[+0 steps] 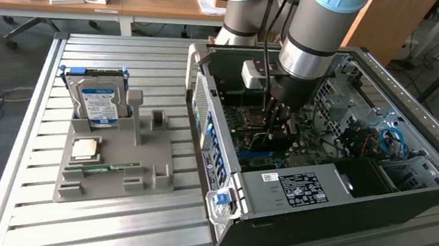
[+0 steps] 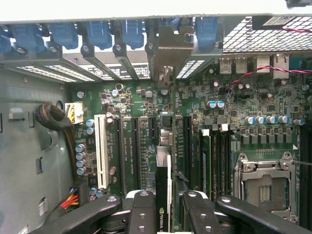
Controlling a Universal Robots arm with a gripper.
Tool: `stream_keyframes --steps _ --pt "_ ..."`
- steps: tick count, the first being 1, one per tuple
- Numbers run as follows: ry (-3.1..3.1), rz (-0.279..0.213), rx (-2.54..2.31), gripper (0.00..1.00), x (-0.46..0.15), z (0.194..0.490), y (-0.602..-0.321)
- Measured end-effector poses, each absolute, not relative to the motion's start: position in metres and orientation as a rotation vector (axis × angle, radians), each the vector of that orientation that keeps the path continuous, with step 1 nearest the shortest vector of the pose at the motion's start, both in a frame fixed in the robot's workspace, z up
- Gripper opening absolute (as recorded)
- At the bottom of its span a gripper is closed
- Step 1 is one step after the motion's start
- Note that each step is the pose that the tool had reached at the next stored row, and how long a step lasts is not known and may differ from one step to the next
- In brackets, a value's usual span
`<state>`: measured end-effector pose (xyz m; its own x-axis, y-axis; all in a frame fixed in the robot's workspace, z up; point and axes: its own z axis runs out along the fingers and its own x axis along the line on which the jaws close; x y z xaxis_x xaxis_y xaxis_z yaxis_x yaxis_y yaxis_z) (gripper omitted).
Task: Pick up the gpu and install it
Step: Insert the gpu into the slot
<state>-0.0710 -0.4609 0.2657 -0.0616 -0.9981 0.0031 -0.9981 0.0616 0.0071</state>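
Note:
The gpu (image 2: 163,170) appears edge-on in the wrist view as a thin dark card with a green logo near the fingers. It stands upright over the black slots of the motherboard (image 2: 136,102), and its pale metal bracket (image 2: 168,46) sits against the case's rear slot openings. My gripper (image 2: 168,212) is shut on the card's near edge, one black finger on each side. In the exterior view my gripper (image 1: 277,113) reaches down into the open computer case (image 1: 204,116), low over the board.
A white slot (image 2: 101,151) and a cable bundle (image 2: 51,117) lie beside the card, and the CPU socket (image 2: 265,183) is on its other side. At the exterior view's left, a grey holder (image 1: 113,161) carries a hard drive (image 1: 98,103) and a green memory stick (image 1: 104,166).

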Motion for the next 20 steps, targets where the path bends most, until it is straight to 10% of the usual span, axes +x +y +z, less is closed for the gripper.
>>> stream_keyframes --steps 20 --pt "-2.266 -0.003 2.164 0.26 -0.0697 0.2654 -0.4587"
